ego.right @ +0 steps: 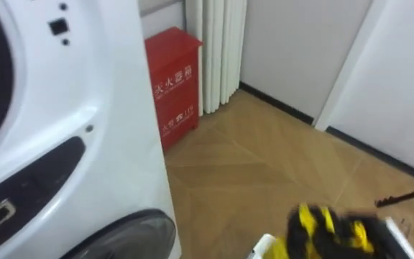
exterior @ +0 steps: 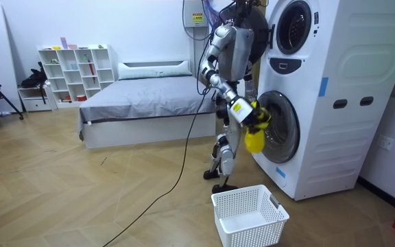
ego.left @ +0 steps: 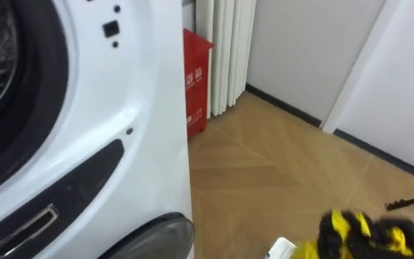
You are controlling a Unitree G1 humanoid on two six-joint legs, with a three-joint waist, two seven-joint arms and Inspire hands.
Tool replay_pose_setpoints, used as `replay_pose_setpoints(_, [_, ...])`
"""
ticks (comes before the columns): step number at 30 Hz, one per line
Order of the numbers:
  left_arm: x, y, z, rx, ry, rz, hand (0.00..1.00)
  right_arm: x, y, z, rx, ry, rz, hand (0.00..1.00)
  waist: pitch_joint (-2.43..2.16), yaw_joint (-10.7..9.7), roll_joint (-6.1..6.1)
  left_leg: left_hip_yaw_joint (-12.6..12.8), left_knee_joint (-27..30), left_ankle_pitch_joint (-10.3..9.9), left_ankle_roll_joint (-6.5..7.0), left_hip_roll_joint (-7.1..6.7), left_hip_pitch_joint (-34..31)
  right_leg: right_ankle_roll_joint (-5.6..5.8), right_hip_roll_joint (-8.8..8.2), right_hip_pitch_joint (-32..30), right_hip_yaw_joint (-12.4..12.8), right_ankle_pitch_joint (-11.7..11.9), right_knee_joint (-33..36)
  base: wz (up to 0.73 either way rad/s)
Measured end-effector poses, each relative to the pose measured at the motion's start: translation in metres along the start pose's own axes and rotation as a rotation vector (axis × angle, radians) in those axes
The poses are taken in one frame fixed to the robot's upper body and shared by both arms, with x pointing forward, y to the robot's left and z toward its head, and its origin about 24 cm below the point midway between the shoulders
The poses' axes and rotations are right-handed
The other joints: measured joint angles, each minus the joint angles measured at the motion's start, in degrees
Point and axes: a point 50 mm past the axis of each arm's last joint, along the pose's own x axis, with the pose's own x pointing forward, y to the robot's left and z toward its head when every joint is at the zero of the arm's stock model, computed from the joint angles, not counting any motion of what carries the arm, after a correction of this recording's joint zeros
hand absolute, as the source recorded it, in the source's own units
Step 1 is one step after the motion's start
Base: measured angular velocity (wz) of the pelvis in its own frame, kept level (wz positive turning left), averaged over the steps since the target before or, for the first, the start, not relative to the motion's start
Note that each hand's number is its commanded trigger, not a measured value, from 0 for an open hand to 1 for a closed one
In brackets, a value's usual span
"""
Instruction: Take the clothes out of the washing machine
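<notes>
1. My right hand is clenched round the yellow garment — it dangles just in front of the washing machine's lower door.
2. A white basket sits on the floor below — near my feet.

Silver-grey torso, black joints, dark trailing cable.

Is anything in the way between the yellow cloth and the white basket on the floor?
Nothing visible is. The yellow cloth hangs from the right hand beside the white washing machine's lower door; the white slatted plastic basket stands open on the wooden floor below, with only air between.
</notes>
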Motion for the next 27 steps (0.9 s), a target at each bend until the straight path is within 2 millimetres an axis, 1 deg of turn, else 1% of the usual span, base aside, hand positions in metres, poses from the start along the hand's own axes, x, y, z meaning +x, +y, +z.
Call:
replay_pose_setpoints(1, [0.0,0.0,0.003,-0.001,-0.013,-0.003,0.0,0.001,-0.001,-0.011,0.005,0.034,-0.026,1.0,0.15,0.0,0.48,-0.1,0.0,0.0,0.01,-0.01,-0.4,0.0,0.04,-0.3,0.0,0.0,0.0,0.0])
replay_pose_setpoints(2, [0.0,-0.002,0.006,-0.003,-0.024,-0.011,0.0,0.002,0.0,-0.021,0.018,0.067,-0.05,1.0,0.06,-0.1,1.0,-0.1,0.0,0.0,0.01,-0.03,-1.1,0.04,0.04,-1.0,0.0,0.0,0.0,0.0])
replay_pose_setpoints(3, [0.0,-0.003,0.005,-0.006,-0.027,-0.014,0.0,0.002,0.0,-0.025,0.023,0.084,-0.059,1.0,0.02,0.0,1.32,-0.1,0.0,0.0,0.01,-0.06,-1.4,0.08,0.04,-1.4,0.0,-0.1,0.0,-0.04])
replay_pose_setpoints(4, [0.0,-0.004,0.007,-0.005,-0.039,-0.018,0.0,0.002,0.001,-0.033,0.029,0.112,-0.069,1.0,0.15,0.0,1.94,0.0,0.1,0.0,0.02,-0.12,-2.2,0.11,0.09,-2.4,0.0,-0.1,0.6,-0.04])
replay_pose_setpoints(5, [0.0,-0.004,0.008,-0.005,-0.05,-0.018,0.0,0.004,0.004,-0.038,0.049,0.136,-0.072,1.0,0.07,-0.1,2.6,0.0,0.2,0.0,0.03,-0.13,-3.0,0.12,0.18,-3.5,0.0,-0.1,1.1,-0.05])
replay_pose_setpoints(6, [0.0,-0.004,0.009,-0.005,-0.055,-0.017,0.0,0.004,0.005,-0.041,0.057,0.147,-0.073,1.0,0.1,-0.1,2.87,0.0,0.3,0.0,0.03,-0.16,-3.3,0.12,0.25,-4.0,0.1,-0.1,1.6,0.0])
replay_pose_setpoints(7, [0.001,-0.004,0.012,0.0,-0.066,-0.018,0.0,0.005,0.007,-0.045,0.062,0.161,-0.079,1.0,-0.01,-0.3,3.53,-0.1,0.4,0.0,0.06,-0.14,-3.9,0.11,0.25,-4.7,0.0,-0.1,1.8,0.0])
replay_pose_setpoints(8, [0.001,-0.004,0.011,0.004,-0.067,-0.019,0.0,0.007,0.008,-0.049,0.064,0.174,-0.084,1.0,0.01,-0.2,3.82,-0.1,0.5,0.0,0.09,-0.15,-4.2,0.07,0.33,-5.2,0.1,-0.1,2.4,0.0])
replay_pose_setpoints(10, [0.001,-0.004,0.013,0.005,-0.074,-0.018,0.0,0.012,0.012,-0.049,0.063,0.179,-0.088,1.0,-0.09,-0.2,4.23,-0.3,0.5,0.2,0.28,-0.26,-4.9,0.05,0.37,-6.2,0.1,-0.2,2.8,0.0])
replay_pose_setpoints(11, [0.001,-0.004,0.015,0.004,-0.079,-0.019,0.0,0.016,0.013,-0.049,0.066,0.176,-0.092,1.0,0.02,-0.3,4.49,-0.6,0.5,0.3,0.49,-0.47,-5.4,0.11,0.34,-6.9,0.1,-0.2,3.3,0.0])
replay_pose_setpoints(12, [0.002,-0.004,0.016,0.004,-0.081,-0.019,0.0,0.019,0.014,-0.05,0.07,0.177,-0.096,1.0,0.03,-0.4,4.55,-0.8,0.5,0.4,0.66,-0.65,-5.8,0.21,0.27,-7.3,0.2,-0.3,3.7,0.04])
replay_pose_setpoints(13, [0.002,-0.006,0.018,0.002,-0.081,-0.021,0.0,0.024,0.015,-0.05,0.081,0.185,-0.11,1.0,0.12,-0.7,4.86,-1.0,0.5,0.5,0.79,-0.93,-6.6,0.39,0.17,-8.4,0.2,-0.4,4.3,0.06])
replay_pose_setpoints(14, [0.002,-0.006,0.019,-0.006,-0.08,-0.022,0.0,0.029,0.016,-0.049,0.087,0.192,-0.122,1.0,0.04,-1.2,5.31,-1.2,0.5,0.6,1.07,-1.26,-7.6,0.65,0.02,-9.7,0.4,-0.6,5.0,0.05])
replay_pose_setpoints(15, [0.002,-0.006,0.019,-0.021,-0.078,-0.022,0.0,0.032,0.016,-0.049,0.091,0.195,-0.128,1.0,0.14,-1.4,5.39,-1.3,0.5,0.8,1.27,-1.49,-7.9,0.72,-0.07,-10.2,0.5,-0.6,5.4,0.0])
replay_pose_setpoints(17, [0.002,-0.008,0.017,-0.064,-0.069,-0.021,0.0,0.036,0.016,-0.051,0.107,0.218,-0.161,1.0,0.16,-1.4,5.5,-1.4,0.5,1.0,1.51,-2.11,-8.9,0.87,-0.34,-12.0,0.5,-1.1,7.0,-0.05])
replay_pose_setpoints(18, [0.002,-0.009,0.017,-0.069,-0.068,-0.022,0.0,0.036,0.016,-0.053,0.108,0.225,-0.168,1.0,0.16,-1.4,5.51,-1.4,0.5,1.1,1.57,-2.21,-9.1,0.89,-0.4,-12.3,0.5,-1.2,7.2,0.0])
replay_pose_setpoints(20, [0.003,-0.014,0.019,-0.087,-0.067,-0.028,0.0,0.035,0.014,-0.055,0.107,0.236,-0.188,1.0,0.18,-1.4,5.49,-1.5,0.5,1.4,1.95,-2.85,-10.2,1.13,-0.74,-13.9,0.6,-1.6,8.4,0.0])
replay_pose_setpoints(21, [0.003,-0.015,0.02,-0.09,-0.067,-0.032,0.0,0.035,0.014,-0.055,0.106,0.236,-0.191,0.64,0.17,-1.3,5.5,-1.5,0.5,1.4,1.95,-2.98,-10.4,1.21,-0.78,-14.3,0.7,-1.7,8.7,0.0])
replay_pose_setpoints(22, [0.003,-0.017,0.022,-0.1,-0.064,-0.037,0.0,0.035,0.014,-0.055,0.106,0.236,-0.195,0.15,0.16,-1.2,5.53,-1.5,0.5,1.4,1.96,-3.17,-10.9,1.3,-0.83,-14.9,0.8,-1.7,9.1,-0.04])
replay_pose_setpoints(23, [0.003,-0.018,0.022,-0.114,-0.063,-0.039,0.0,0.035,0.014,-0.055,0.105,0.236,-0.194,0.0,0.21,-1.2,5.45,-1.5,0.5,1.4,1.97,-3.38,-11.1,1.39,-0.83,-15.4,1.0,-1.8,9.6,-0.05])
replay_pose_setpoints(27, [0.003,-0.02,0.025,-0.112,-0.069,-0.041,0.0,0.036,0.014,-0.056,0.106,0.235,-0.206,0.0,0.3,-1.2,5.73,-2.1,0.5,1.5,2.14,-3.69,-11.7,1.51,-0.89,-16.2,1.2,-2.0,10.1,-0.02])
